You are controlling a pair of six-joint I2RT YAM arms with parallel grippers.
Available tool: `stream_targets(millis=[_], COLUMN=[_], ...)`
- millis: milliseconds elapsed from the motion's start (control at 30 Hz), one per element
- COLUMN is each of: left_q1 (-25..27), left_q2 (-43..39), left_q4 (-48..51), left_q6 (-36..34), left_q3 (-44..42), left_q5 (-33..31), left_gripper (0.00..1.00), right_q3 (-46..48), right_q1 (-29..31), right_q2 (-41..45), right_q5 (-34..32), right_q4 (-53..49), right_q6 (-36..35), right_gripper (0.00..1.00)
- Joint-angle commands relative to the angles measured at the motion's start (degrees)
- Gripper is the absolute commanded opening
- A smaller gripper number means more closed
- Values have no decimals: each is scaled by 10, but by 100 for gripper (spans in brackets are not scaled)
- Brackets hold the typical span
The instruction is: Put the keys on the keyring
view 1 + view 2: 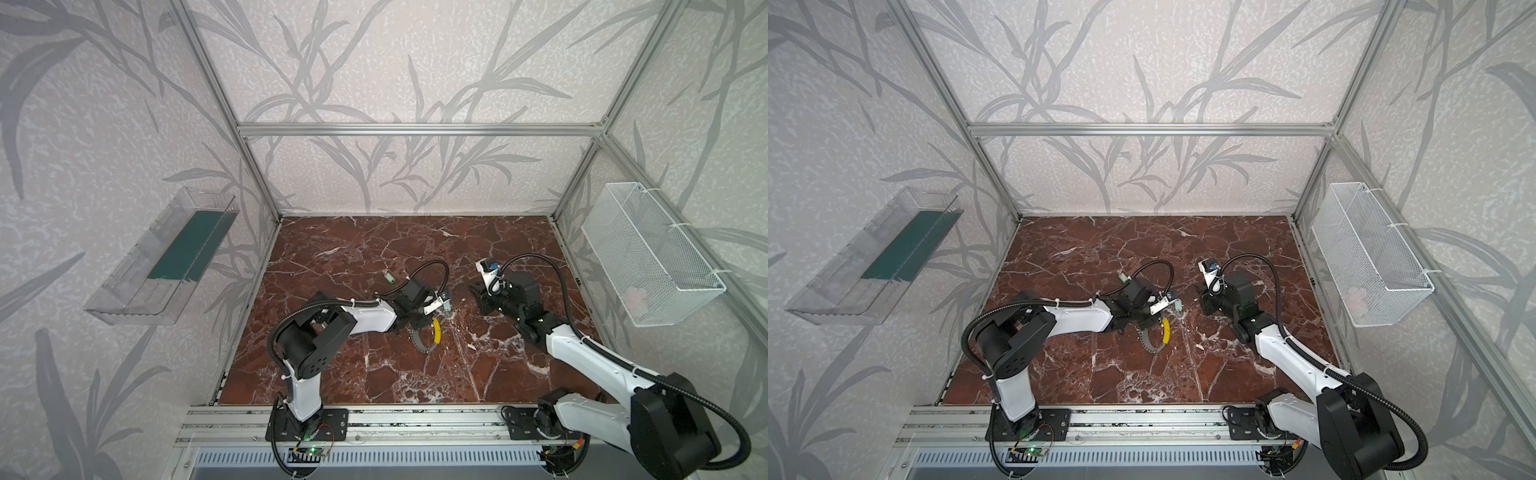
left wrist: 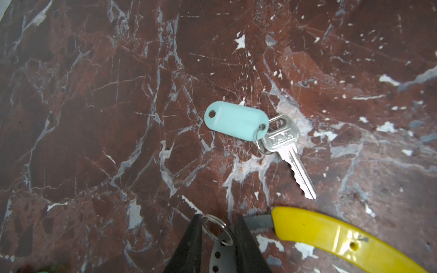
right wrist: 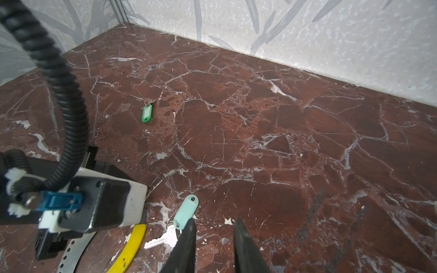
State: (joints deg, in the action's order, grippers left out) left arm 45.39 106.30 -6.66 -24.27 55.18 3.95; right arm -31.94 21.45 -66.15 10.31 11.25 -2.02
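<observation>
The left pincer [image 2: 218, 216] clamps the grey, yellow-sleeved metal keyring [image 2: 319, 234]; the right pincer [image 3: 215, 219], parted and empty, should next pinch the mint-tagged key [image 2: 236, 121].

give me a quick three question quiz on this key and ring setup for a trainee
1. True or false: the mint-tagged key is already threaded on the big ring.
2. The ring's curved sleeve is: A red, B yellow, C blue.
3. How many tagged keys lie on the table?
Key: 1 false, it lies loose beside the ring. 2 B. 3 two: the mint-tagged key and a green-tagged key farther off.
</observation>
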Motion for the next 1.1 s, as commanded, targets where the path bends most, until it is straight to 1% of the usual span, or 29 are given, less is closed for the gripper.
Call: stream_targets(millis=[0,133,267,467,567,667,733,867,933,1000,1067], left_q1=[3,2,2,3,2,2,3,-7,-17,-28,-35], left_q2=[7,6,8,7,2,-18,-47,-123,-164,-210,-248], left_q4=[16,25,29,29,29,28,27,21,18,12,2], left_q6=[-3,-3,7,10,10,6,-1,-12,-9,-4,-5], left_q3=[13,12,14,15,13,9,0,-26,-40,-60,-79], left_q5=[-4,-2,-20,-23,-17,-3,15,91,139,195,238], left_gripper=[27,30,24,15,10,4,0,0,0,0,0], right_q3=[9,12,15,18,21,26,31,46,55,60,67], right_q1=[-4,-4,-4,-4,-3,-4,-4,-10,-11,-12,-12], right_q2=[10,8,9,11,13,16,22,37,44,49,53], right_q5=[9,13,11,10,12,23,36,81,128,196,247], right_q4=[-4,-1,3,6,7,14,18,47,67,86,114], right_q6=[-5,-3,-1,2,1,-16,-35,-69,-85,-105,-112], right_gripper=[28,28,27,25,24,24,23,23,23,23,23])
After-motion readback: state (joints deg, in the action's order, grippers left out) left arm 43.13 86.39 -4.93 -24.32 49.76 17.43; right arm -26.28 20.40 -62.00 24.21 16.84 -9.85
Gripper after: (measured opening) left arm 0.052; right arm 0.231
